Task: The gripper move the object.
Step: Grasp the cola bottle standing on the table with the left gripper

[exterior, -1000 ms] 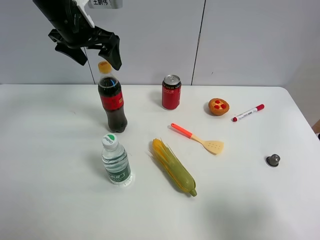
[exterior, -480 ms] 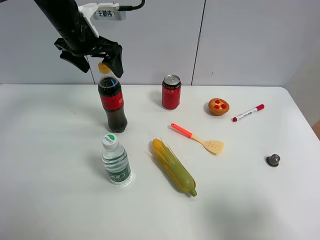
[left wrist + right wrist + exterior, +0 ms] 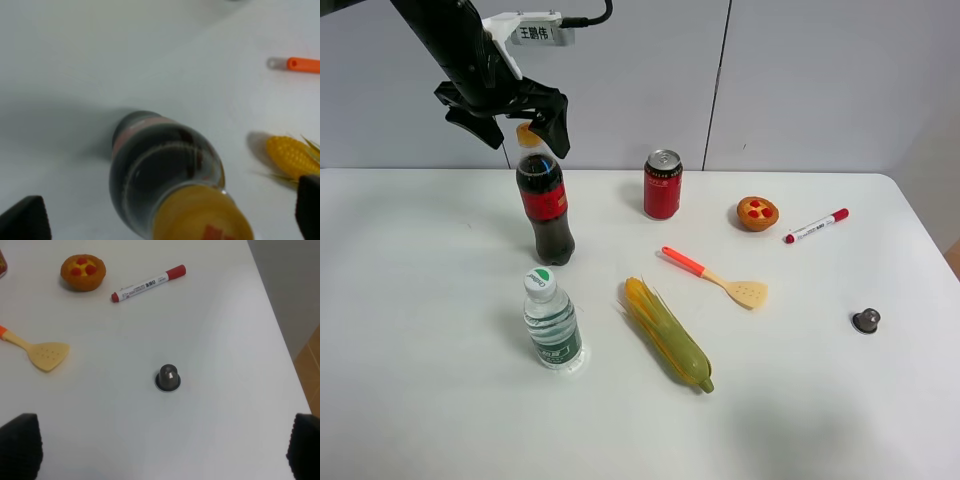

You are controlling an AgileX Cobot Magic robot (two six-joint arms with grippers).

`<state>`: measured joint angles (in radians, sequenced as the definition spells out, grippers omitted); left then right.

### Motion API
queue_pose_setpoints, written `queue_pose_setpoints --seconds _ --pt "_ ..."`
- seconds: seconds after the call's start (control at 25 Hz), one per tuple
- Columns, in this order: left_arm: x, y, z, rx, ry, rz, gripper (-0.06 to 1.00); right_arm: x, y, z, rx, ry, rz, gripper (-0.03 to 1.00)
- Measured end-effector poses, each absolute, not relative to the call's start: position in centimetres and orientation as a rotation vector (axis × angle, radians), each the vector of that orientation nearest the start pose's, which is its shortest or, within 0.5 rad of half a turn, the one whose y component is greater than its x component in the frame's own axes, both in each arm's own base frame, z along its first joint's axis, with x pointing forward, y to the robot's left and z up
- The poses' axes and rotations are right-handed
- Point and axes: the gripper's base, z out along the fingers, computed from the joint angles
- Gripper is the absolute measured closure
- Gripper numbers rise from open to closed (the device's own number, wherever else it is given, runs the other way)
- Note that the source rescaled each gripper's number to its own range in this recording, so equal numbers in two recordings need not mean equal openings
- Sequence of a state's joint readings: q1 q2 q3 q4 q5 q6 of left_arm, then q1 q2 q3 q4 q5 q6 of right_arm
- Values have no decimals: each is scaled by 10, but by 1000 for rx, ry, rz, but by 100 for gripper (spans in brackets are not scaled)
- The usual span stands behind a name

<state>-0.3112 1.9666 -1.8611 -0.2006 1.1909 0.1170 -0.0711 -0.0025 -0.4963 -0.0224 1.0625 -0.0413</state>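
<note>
The left gripper (image 3: 525, 138) straddled the yellow cap (image 3: 527, 132) of the cola bottle (image 3: 544, 205), fingers spread wide, gripping nothing. The bottle stood upright on the white table (image 3: 420, 300), at 9 o'clock from the red can (image 3: 662, 185). Closing, lifting and moving were not yet done

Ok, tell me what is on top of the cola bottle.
Nothing rests on the yellow cap. The open left pincer hangs above the cola bottle, fingers either side of the cap. A finger hides the cap's edge in the high view, so contact cannot be told.
</note>
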Motion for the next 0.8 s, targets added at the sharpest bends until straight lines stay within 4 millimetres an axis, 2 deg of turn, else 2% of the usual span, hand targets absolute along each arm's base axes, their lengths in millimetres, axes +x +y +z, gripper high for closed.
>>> queue_pose_setpoints --seconds 0.16,0.24,0.36,0.68,0.72,0.8 --pt "403 -148 303 531 2724 -337 -5 -5 -1 276 32 2048 -97 -3" --pt "403 -148 303 531 2724 -337 1 -5 -1 276 32 2048 -97 -3" --pt "403 -148 303 532 2723 -337 20 -5 -1 276 32 2048 -97 -3" --pt "402 -149 303 528 2724 -352 87 -5 -1 276 32 2048 -97 -3" --pt "402 -149 303 528 2723 -352 94 -5 -1 276 32 2048 -97 -3" --pt "403 -148 303 531 2723 -343 94 -5 -1 276 32 2048 -97 -3"
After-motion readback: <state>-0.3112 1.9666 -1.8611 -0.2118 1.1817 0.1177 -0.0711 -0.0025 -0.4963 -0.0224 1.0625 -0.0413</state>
